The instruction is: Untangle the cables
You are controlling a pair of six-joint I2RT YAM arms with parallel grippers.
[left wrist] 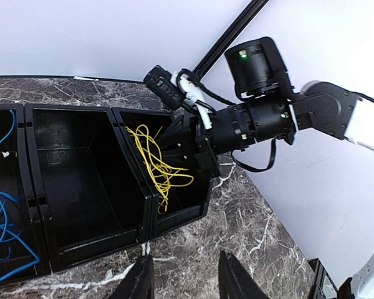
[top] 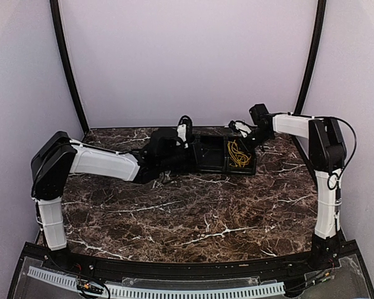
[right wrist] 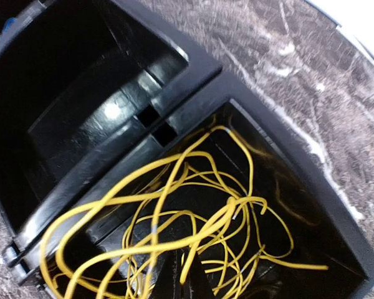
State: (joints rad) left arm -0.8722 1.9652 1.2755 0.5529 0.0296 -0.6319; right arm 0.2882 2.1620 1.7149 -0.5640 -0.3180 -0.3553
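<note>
Left wrist view: we see the right gripper (left wrist: 187, 149) clenched inside the end bin (left wrist: 181, 215), yellow cables (left wrist: 160, 169) tangled just ahead of its tips, farther from the spread left gripper (left wrist: 187, 283).

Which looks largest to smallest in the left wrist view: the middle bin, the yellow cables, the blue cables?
1. middle bin, clearly largest.
2 and 3. yellow cables and blue cables: not ranked, since the blue ones sit nearer the camera and run off the left edge.
</note>
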